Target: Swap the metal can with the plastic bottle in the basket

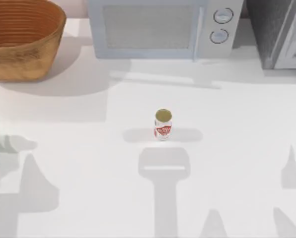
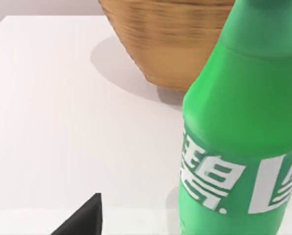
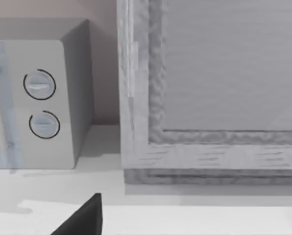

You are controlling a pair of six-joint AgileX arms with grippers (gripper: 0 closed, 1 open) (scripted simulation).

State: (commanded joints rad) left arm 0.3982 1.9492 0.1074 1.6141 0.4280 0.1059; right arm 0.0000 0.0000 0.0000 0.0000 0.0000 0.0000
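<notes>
The metal can [image 1: 163, 125] stands upright mid-tabletop, looking light, rigid and slick-walled, best pinched across its label; finger states I cannot tell.

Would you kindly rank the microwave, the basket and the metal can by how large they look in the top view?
1. The microwave, cut by the frame's upper edge.
2. The basket, also partly cropped.
3. The metal can, by far the smallest.
</notes>
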